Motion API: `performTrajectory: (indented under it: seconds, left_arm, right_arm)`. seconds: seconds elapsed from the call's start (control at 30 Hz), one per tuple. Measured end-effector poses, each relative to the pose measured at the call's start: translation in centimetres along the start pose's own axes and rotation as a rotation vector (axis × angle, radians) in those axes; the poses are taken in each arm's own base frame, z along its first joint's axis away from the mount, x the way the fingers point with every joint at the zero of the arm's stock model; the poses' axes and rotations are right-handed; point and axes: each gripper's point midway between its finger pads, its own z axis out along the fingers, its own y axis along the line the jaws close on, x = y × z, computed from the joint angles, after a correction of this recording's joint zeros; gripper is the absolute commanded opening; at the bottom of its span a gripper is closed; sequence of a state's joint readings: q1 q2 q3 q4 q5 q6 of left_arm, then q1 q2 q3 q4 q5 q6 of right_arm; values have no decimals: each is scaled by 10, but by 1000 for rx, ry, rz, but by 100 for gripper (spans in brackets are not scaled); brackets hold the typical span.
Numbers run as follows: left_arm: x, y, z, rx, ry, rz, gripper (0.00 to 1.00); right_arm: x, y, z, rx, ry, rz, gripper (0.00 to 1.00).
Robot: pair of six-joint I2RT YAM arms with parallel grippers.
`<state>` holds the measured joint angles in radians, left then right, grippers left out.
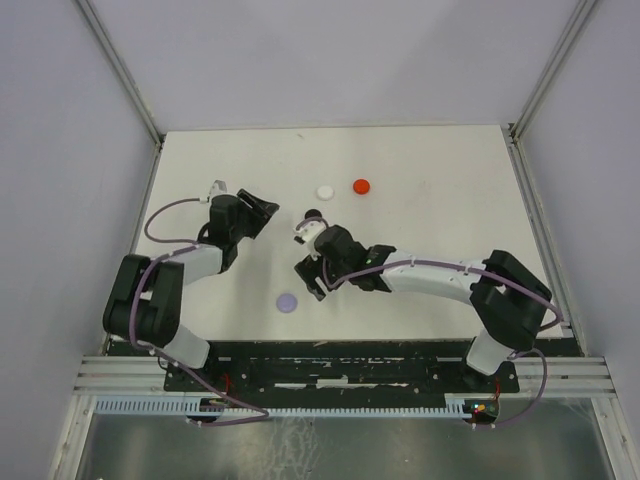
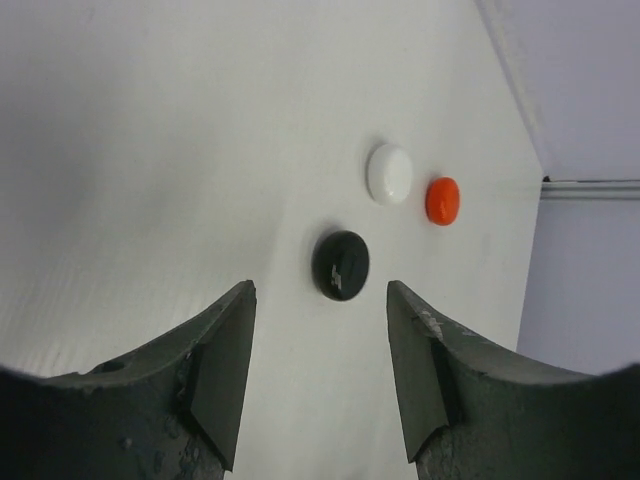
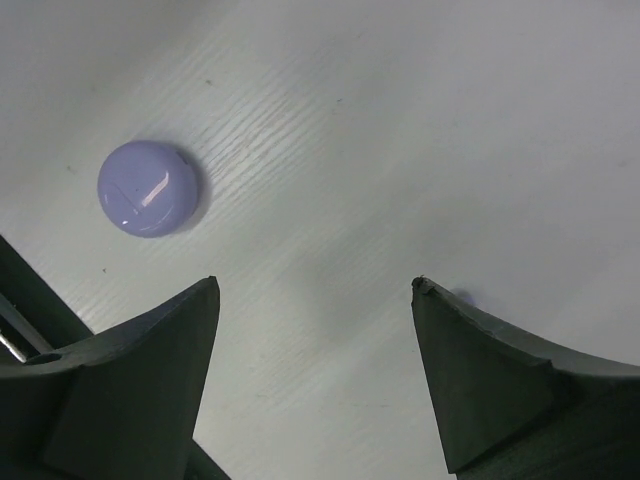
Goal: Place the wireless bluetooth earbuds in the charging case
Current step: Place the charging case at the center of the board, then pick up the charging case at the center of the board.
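Observation:
My left gripper (image 2: pixel 320 290) is open with nothing between its fingers. A round black charging case (image 2: pixel 340 264) lies shut on the table just beyond its tips, also seen from above (image 1: pixel 313 213). A white case (image 2: pixel 389 173) and a red case (image 2: pixel 442 200) lie farther off. My right gripper (image 3: pixel 315 283) is open over bare table. A lavender case (image 3: pixel 148 187) lies shut ahead and to its left. A tiny lavender bit (image 3: pixel 460 296), perhaps an earbud, peeks past the right fingertip. I see no other earbud.
From above, the left gripper (image 1: pixel 262 212) and right gripper (image 1: pixel 310 275) sit close together mid-table, with the lavender case (image 1: pixel 288 301) near the front. The white case (image 1: pixel 325 191) and red case (image 1: pixel 361 186) lie behind. Walls enclose the white table (image 1: pixel 440 200).

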<state>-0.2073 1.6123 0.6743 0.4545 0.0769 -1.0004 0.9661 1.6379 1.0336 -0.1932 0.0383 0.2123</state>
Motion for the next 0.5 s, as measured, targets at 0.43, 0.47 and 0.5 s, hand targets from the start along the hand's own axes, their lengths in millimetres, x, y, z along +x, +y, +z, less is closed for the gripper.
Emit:
performTrajectory:
  seconds: [0.43,0.47,0.5]
  left_arm:
    - [-22,-10,-82,56,-139,21,67]
    - [-22,-8,-84,52,-142,19,67]
    - [-22,-5,-87,48,-146,17,67]
  right_arm:
    - [45,50,31,30,96,-223,86]
    - [45,52,33,36,94,-232,86]
    - [45,52,34,42,93,-240,86]
